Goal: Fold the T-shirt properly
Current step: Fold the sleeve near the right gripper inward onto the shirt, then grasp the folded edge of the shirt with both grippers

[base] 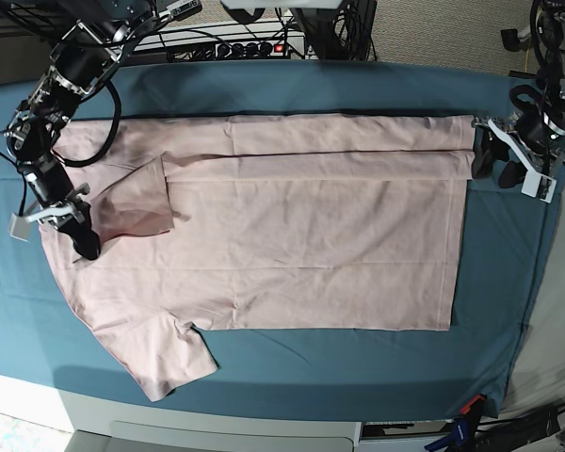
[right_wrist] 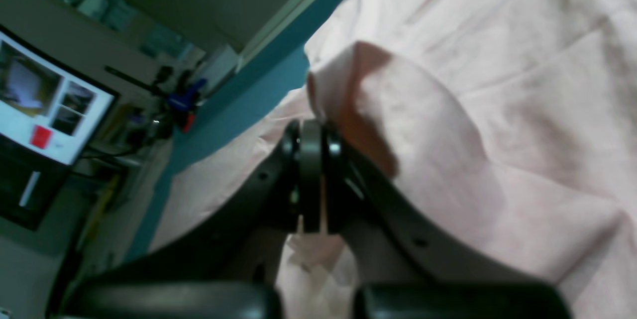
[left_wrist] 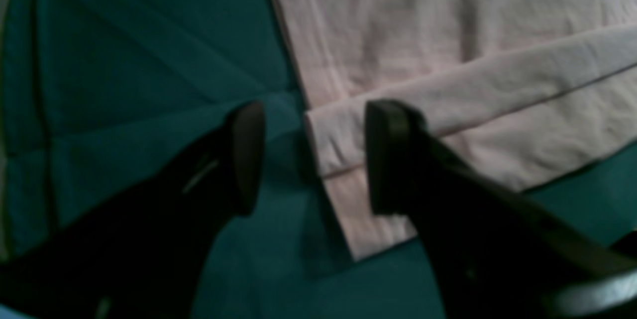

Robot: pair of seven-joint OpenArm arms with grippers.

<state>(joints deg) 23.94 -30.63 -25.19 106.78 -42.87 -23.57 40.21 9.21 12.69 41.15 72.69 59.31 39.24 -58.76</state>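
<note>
The pale pink T-shirt (base: pixel 311 235) lies spread, plain side up, on the teal cloth (base: pixel 264 85). Its far long edge is folded over in a band (base: pixel 348 151). One sleeve is folded in at the left (base: pixel 132 202); the other sleeve (base: pixel 169 358) lies spread at the front. My right gripper (base: pixel 83 247) is shut on the shirt fabric at the left edge and lifts a fold (right_wrist: pixel 378 110); it shows closed in the right wrist view (right_wrist: pixel 311 132). My left gripper (base: pixel 494 168) is open at the band's right-hand corner, which lies between the fingers in the left wrist view (left_wrist: pixel 313 159).
Cables and a power strip (base: pixel 235 42) lie behind the table. A lit monitor (right_wrist: pixel 45 105) stands off to the side. The table's white front edge (base: pixel 217 424) runs along the bottom, with a clamp (base: pixel 466 428) at the front right. Bare teal cloth surrounds the shirt.
</note>
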